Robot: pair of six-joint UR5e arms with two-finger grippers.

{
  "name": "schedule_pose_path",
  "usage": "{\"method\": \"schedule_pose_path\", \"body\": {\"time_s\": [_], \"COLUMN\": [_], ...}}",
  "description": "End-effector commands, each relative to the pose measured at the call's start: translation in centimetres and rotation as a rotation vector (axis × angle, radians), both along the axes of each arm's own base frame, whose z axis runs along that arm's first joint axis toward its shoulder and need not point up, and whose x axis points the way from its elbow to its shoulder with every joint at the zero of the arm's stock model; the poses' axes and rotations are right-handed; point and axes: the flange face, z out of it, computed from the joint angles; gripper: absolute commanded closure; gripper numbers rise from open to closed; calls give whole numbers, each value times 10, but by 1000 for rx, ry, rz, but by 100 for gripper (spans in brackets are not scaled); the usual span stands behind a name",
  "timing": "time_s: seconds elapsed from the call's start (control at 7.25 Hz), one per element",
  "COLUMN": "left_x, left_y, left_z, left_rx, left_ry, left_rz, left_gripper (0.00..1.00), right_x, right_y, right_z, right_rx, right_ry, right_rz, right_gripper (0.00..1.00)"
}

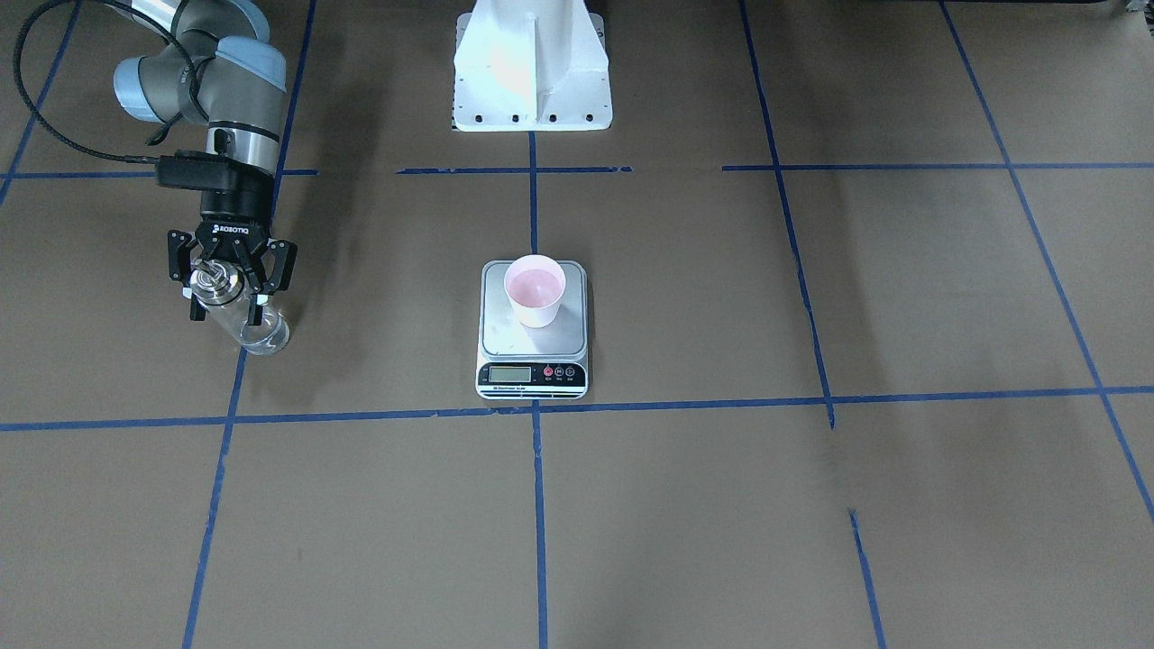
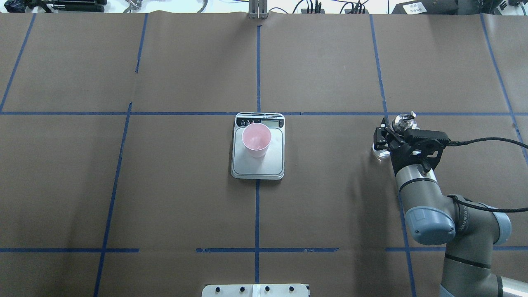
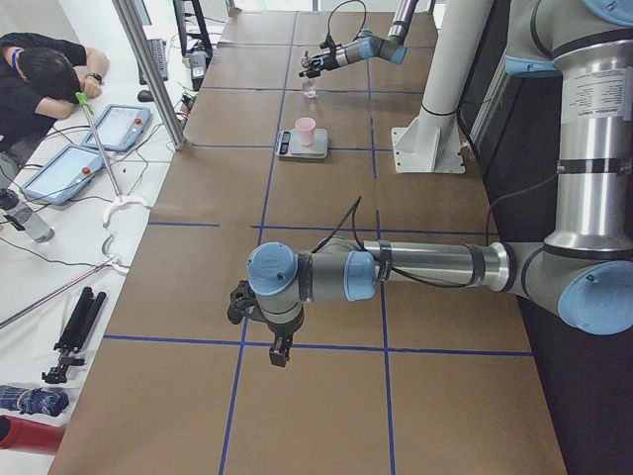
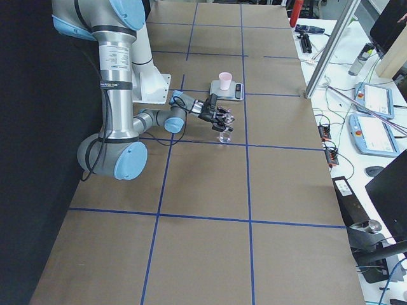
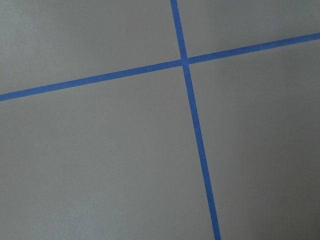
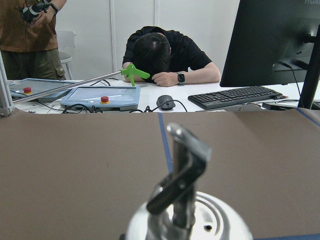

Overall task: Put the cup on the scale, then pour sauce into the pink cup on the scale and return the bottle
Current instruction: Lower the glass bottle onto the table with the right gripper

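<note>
The right end effector (image 1: 225, 311) is clenched on the bottle (image 1: 261, 333) just under its cap. The bottle stands upright on the bench (image 1: 721, 505), well apart from the scale (image 1: 505, 329). The cup (image 1: 535, 288) stands upright on the scale's platform; whether it holds liquid is unclear. The left end effector (image 3: 280, 348) hangs over bare bench, and I cannot tell its state.

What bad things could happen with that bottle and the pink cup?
1. The right gripper brackets the bottle around its upper part. Smooth glass could slip or tip if the hold is loose.
2. The cup is small and stands loose on the scale, so a bump from the bottle might knock it over.
3. The spout is thin and the cup's mouth narrow, so a pour could miss and wet the scale.
</note>
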Motion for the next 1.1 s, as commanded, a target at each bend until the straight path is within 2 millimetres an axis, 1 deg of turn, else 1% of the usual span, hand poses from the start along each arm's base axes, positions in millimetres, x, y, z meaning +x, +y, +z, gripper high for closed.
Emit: {"method": "schedule_pose_path", "body": {"time_s": [0.0,0.14,0.28,0.55,0.97], "left_x": [0,0,0,0,0], "left_y": [0,0,0,0,0], "left_z": [1,1,1,0,0], "left_rx": [-1,-1,-1,2,1], "left_ry": [0,0,0,0,0], "left_rz": [0,-1,-1,-1,-1], "left_gripper": [0,0,0,0,0], "right_x": [2,-1,-1,2,-2], "right_y": [1,0,0,0,-1], "right_z": [-1,29,33,30,22], "right_rx": [8,5,9,25,34], "right_ry": [-128,-113,-101,-63,-62], "right_rz": [24,23,21,14,6], "right_gripper": [0,0,0,0,0]}}
